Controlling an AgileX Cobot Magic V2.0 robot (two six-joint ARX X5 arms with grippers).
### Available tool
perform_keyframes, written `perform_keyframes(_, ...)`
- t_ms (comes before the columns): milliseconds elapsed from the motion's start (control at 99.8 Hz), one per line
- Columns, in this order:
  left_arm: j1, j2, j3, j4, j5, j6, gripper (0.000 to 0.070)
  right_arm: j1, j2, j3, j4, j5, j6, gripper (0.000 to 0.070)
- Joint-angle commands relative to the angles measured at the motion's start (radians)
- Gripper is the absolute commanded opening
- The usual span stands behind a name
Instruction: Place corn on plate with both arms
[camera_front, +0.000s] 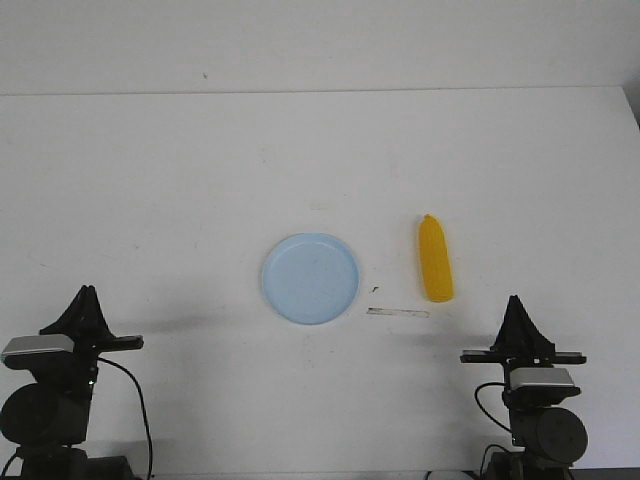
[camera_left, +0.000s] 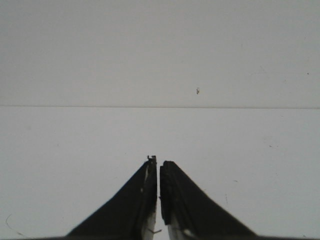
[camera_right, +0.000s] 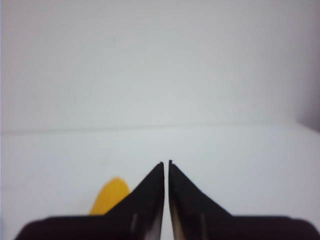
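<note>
Right gripper (camera_right: 166, 162) and left gripper (camera_left: 158, 160), both clenched and empty, sit at the lower frame corners. Corn (camera_front: 435, 259) lies right of centre, beside the plate (camera_front: 310, 278), apart. Approach step: the right arm likely must open and reach.

Bright yellow corn (camera_front: 435, 260), pale blue plate (camera_front: 310, 278), white table (camera_front: 180, 180)

A smooth, bright yellow, tapered plastic corn cob (camera_front: 435, 258) lies flat, pointed tip toward the tabletop's far edge, just right of the round, shallow, pale-blue translucent plate (camera_front: 311, 278), which sits empty mid-table.
</note>
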Motion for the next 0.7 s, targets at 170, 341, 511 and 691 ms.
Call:
perform_keyframes(170,0.003,-0.001,0.006,0.013,-0.002,0.013,0.0001,0.008,0.056,0.145,-0.117,0.002,-0.047,0.0007)
perform_keyframes(341,0.003,-0.001,0.006,0.013,-0.002,0.013,0.0001,0.008,0.165,0.28,-0.196,0.0,-0.083,0.0007)
perform_keyframes(511,0.003,-0.001,0.006,0.013,-0.002,0.013,0.0001,0.014,0.28,0.395,-0.251,-0.008,-0.083,0.0007)
perform_keyframes(691,0.003,-0.001,0.006,0.013,-0.002,0.013,0.0001,0.069,0.44,0.505,-0.254,-0.057,-0.074,0.0007)
